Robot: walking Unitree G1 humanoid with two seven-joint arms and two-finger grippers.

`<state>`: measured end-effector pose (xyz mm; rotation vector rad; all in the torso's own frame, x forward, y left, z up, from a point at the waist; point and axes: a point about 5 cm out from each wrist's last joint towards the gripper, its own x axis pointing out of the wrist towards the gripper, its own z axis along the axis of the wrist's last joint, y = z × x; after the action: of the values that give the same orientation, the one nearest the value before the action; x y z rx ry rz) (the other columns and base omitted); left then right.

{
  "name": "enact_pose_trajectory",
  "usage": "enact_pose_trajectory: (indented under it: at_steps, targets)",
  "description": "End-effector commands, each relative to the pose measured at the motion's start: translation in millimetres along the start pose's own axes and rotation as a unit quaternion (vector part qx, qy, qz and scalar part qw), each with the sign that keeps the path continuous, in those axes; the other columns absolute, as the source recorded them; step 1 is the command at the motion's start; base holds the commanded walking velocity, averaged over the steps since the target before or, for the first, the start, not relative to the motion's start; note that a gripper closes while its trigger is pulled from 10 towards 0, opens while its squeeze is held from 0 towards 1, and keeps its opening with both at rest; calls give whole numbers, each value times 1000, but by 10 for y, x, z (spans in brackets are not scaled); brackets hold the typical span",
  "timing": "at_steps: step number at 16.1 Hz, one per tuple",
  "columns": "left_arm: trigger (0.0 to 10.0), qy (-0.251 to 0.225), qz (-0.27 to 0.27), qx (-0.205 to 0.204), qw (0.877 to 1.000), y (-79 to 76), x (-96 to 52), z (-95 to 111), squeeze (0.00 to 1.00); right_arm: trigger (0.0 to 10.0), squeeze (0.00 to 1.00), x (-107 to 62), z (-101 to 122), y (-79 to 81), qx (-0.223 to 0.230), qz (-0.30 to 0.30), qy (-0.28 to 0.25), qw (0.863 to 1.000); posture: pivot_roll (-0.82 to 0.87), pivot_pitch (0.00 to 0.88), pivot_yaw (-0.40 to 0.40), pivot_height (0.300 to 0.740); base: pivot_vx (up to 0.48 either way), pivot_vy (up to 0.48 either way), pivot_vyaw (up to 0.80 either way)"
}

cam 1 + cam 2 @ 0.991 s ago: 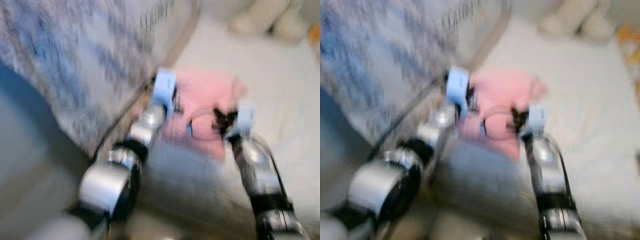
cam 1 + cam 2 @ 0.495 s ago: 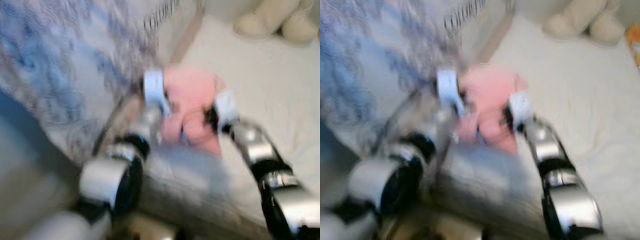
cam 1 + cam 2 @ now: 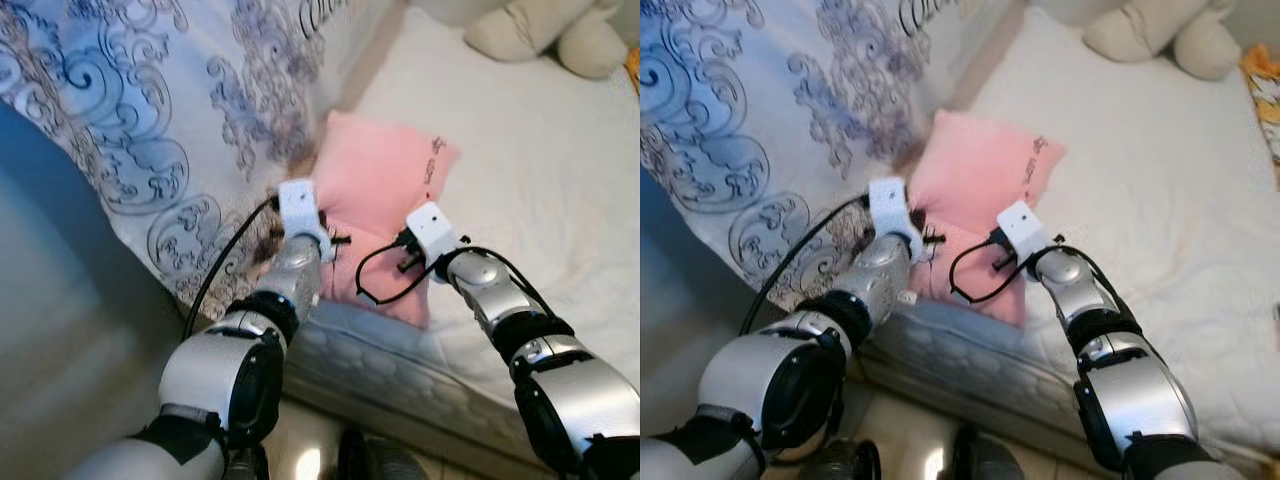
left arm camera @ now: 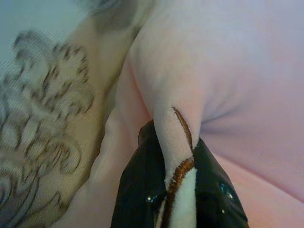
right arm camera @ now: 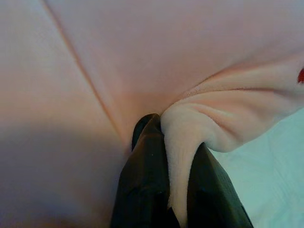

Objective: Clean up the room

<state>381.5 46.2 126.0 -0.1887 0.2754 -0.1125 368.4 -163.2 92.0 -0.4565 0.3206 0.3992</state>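
Nearest to us, our two silver arms reach forward over the edge of the mattress [image 3: 400,350]. Our left gripper [image 4: 178,190] has its two black fingers closed tight on a pinched fold at the edge of the pink pillow [image 3: 385,185]; the cloth with its brown seam stands up between the pads. Our right gripper [image 5: 178,190] is closed in the same way on another fold of the pillow, at the side where the white sheet [image 3: 520,160] begins. So we hold the pillow at two places on its near part, one gripper on each side.

The pillow itself lies on the bed near the mattress edge, with its far corners resting on the sheet. On its left it touches the curtain with blue and grey swirls [image 3: 150,110], which hangs down beside the bed. Farther away, at the head of the bed, a cream plush toy [image 3: 545,30] sits on the sheet, well apart from the pillow.

We judge that the step in hand is to lower the pillow and lay it on the bed. To do it well, we should lower both grippers together and evenly, because each grip takes only a thin fold and the cloth could slip out. We should also keep the pillow free from the curtain, so that it is not dragged along.
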Motion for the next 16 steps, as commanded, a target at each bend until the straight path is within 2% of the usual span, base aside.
enact_pose_trajectory:
  at_steps: [1,2,3,4,6,7,8,9,10,11,12,14,15,16]
  targets:
    - [10000,-91,0,26,995,8,42,494,0,10000,0,-57,-109,-135,24,-40,16,999,-77,198,-77,740,0,0,0]
    - [10000,-106,-4,39,994,3,44,577,0,10000,0,-51,-55,-167,30,-55,2,998,-70,201,-79,740,0,0,0]
    - [10000,-127,-12,56,990,-3,45,724,0,10000,0,-35,119,-253,43,-87,-36,995,-68,206,-79,740,0,0,0]
    - [10000,-129,-11,53,990,10,47,741,0,10000,0,-27,160,-261,46,-89,-42,994,-70,211,-78,740,0,0,0]
    - [10000,-120,-1,37,992,59,51,705,0,10000,0,-15,190,-257,54,-87,-44,994,-63,219,-83,740,0,0,0]
    - [10000,-106,9,20,994,103,53,622,0,10000,0,-11,174,-251,56,-87,-37,994,-60,229,-81,740,0,0,0]
    - [10000,-79,20,5,997,150,50,452,0,10000,0,-5,128,-226,54,-84,-18,995,-59,234,-85,740,0,0,0]
    - [10000,-69,20,17,997,150,44,373,0,10000,0,2,104,-198,53,-80,-9,995,-60,237,-86,740,0,0,0]
    - [10000,-59,19,53,997,179,39,300,0,10000,0,29,85,-116,59,-74,0,996,-68,243,-95,740,0,0,0]
    - [10000,-58,20,64,996,194,39,298,0,10000,0,38,82,-88,64,-71,2,995,-68,243,-95,740,0,0,0]
    - [10000,-64,25,78,995,236,47,364,0,10000,0,64,86,0,70,-58,4,996,-63,243,-92,740,0,0,0]
    - [10000,-76,16,92,993,219,53,449,0,10000,0,76,82,43,87,-56,4,995,-51,239,-94,740,0,0,0]
    - [10000,-90,8,111,990,209,55,519,235,10000,1000,89,101,77,108,-53,-2,993,-52,232,-97,740,0,0,0]
    - [10000,-99,7,121,988,222,56,574,706,10000,1000,99,122,96,129,-50,-8,990,-52,228,-95,740,0,0,0]
